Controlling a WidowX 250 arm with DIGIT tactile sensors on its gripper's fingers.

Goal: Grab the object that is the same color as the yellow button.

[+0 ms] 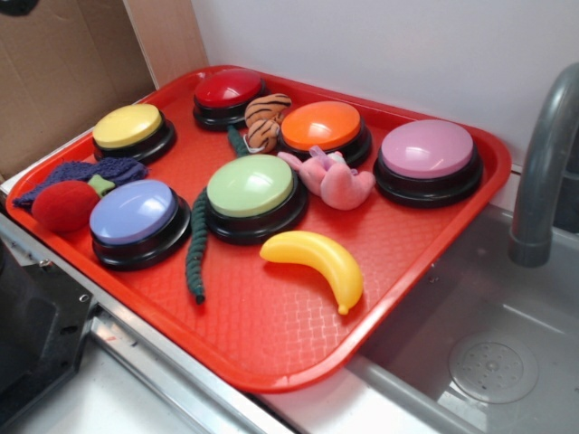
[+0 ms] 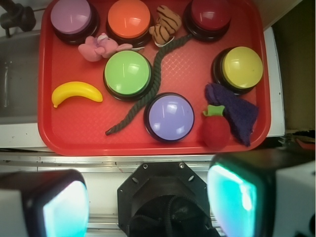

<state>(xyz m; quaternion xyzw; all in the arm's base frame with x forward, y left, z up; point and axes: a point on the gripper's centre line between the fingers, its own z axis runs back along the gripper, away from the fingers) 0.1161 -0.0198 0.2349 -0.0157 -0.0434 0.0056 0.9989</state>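
The yellow toy banana (image 1: 317,262) lies on the red tray (image 1: 271,334) near its front right, apart from the other things. In the wrist view the banana (image 2: 76,92) is at the tray's (image 2: 74,140) left. The yellow button (image 1: 128,127) stands at the tray's back left; in the wrist view it (image 2: 242,67) is at the right. My gripper (image 2: 148,202) is open and empty, high up and off the tray's near edge, over the black robot base (image 2: 163,197). The gripper does not show in the exterior view.
On the tray are green (image 1: 251,185), blue-violet (image 1: 134,212), orange (image 1: 321,125), red (image 1: 226,89) and mauve (image 1: 427,149) buttons, a pink plush (image 1: 335,181), a tiger plush (image 1: 265,117), a green rope (image 1: 196,244), a red plush fruit (image 1: 65,206) and purple knit (image 1: 81,172). A faucet (image 1: 543,172) and sink (image 1: 479,344) are at the right.
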